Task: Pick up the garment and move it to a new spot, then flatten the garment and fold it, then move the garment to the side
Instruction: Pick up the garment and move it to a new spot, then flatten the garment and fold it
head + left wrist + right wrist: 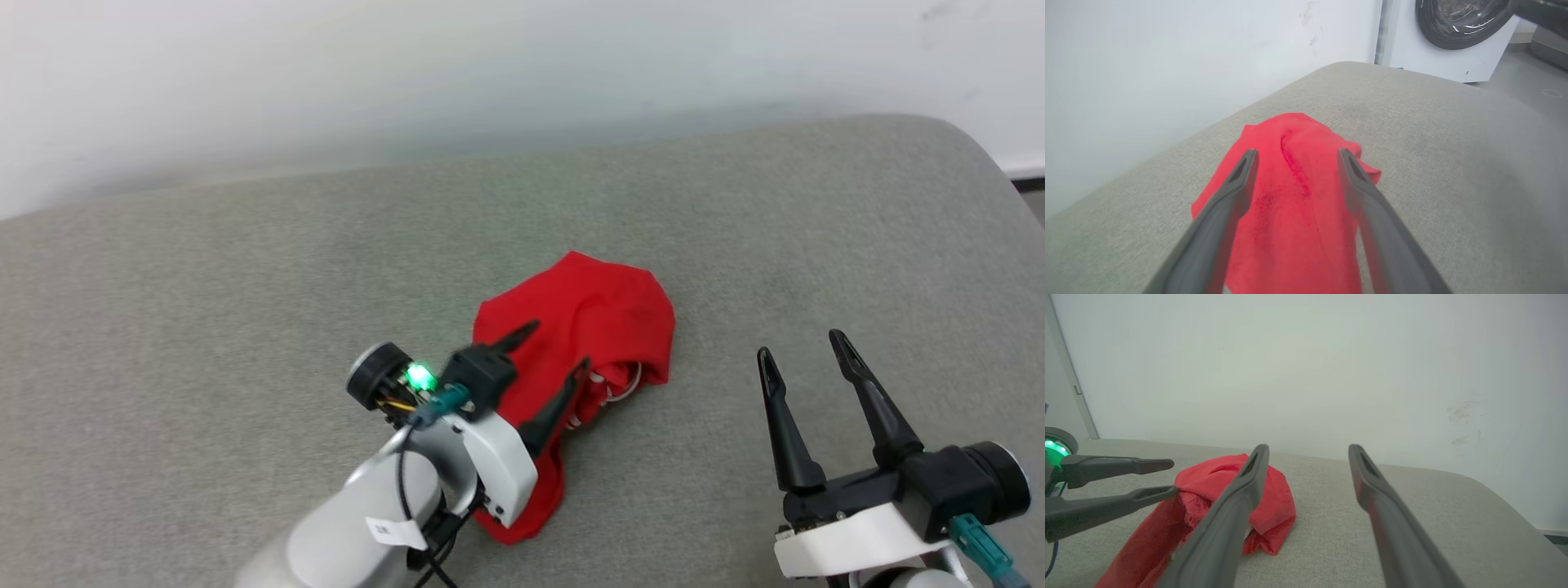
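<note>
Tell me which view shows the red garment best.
Head view: nearly the whole crumpled garment shows, bar what the left gripper hides. Left wrist view crops its near end; right wrist view sees it side-on, partly behind a finger.

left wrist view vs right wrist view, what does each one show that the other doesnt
Left wrist view, not the right: a washing machine beyond the cushion, and the garment framed by the open left claw. Right wrist view, not the left: the left claw side-on with its green light, and the open right claw clear of the cloth. Both: the crumpled red garment on the grey cushion, white wall behind.
</note>
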Tool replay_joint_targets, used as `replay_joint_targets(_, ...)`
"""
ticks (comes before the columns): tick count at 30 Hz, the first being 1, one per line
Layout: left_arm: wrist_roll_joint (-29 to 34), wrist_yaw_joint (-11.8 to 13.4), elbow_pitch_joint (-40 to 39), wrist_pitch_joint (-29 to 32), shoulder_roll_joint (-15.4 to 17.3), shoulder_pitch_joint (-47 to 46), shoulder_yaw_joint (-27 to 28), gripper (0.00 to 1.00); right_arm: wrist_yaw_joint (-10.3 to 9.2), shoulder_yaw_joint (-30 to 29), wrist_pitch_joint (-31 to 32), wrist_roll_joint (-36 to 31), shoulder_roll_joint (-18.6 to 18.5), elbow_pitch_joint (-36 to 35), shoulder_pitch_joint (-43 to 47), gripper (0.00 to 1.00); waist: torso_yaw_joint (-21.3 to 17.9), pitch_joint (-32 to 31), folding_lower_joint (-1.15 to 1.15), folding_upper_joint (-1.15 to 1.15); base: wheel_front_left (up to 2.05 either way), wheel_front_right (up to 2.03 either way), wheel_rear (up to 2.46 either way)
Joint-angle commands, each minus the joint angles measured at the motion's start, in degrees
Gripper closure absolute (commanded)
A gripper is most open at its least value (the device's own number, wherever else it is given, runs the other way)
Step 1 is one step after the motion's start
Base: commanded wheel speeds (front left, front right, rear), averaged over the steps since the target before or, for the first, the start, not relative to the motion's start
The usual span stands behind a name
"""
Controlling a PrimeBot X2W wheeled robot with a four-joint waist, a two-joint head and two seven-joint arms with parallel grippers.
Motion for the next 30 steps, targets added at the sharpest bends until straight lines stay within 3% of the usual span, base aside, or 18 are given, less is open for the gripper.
replay_joint_targets(1,-0.6,0.6,-1.0,-0.7,0.6,0.3,1.0,0.00,-0.04,-0.3,-0.1,-0.5,0.1,0.0,0.7,0.00,2.3,-2.1,0.00,0.00,0.00,0.00,0.00)
replay_joint_targets(9,-1.4,7.9,-12.1,-3.4,8.0,5.6,11.7,0.00,-0.04,-0.8,-0.1,-1.0,0.1,-0.3,2.7,0.00,7.1,-5.1,0.00,0.00,0.00,0.00,0.00)
replay_joint_targets(15,3.0,12.1,-22.6,-3.4,10.7,17.0,21.7,0.00,-0.04,-0.8,-0.1,-1.1,0.1,-1.0,3.4,0.00,8.6,-5.3,0.00,0.00,0.00,0.00,0.00)
replay_joint_targets(22,10.9,13.7,-29.8,-3.4,5.6,31.2,30.3,0.00,-0.04,-0.7,-0.1,-0.8,0.1,-1.1,3.8,0.00,8.6,-5.2,0.00,0.00,0.00,0.00,0.00)
replay_joint_targets(25,13.1,12.8,-30.9,-3.4,2.7,34.5,32.7,0.00,-0.04,-0.8,-0.1,-0.6,0.1,-1.3,4.1,0.00,8.6,-5.3,0.00,0.00,0.00,0.00,0.00)
replay_joint_targets(30,15.9,9.2,-30.7,-3.4,0.1,36.4,35.6,0.00,-0.04,-0.7,-0.1,-0.9,0.1,-1.9,3.9,0.00,8.9,-4.8,0.00,0.00,0.00,0.00,0.00)
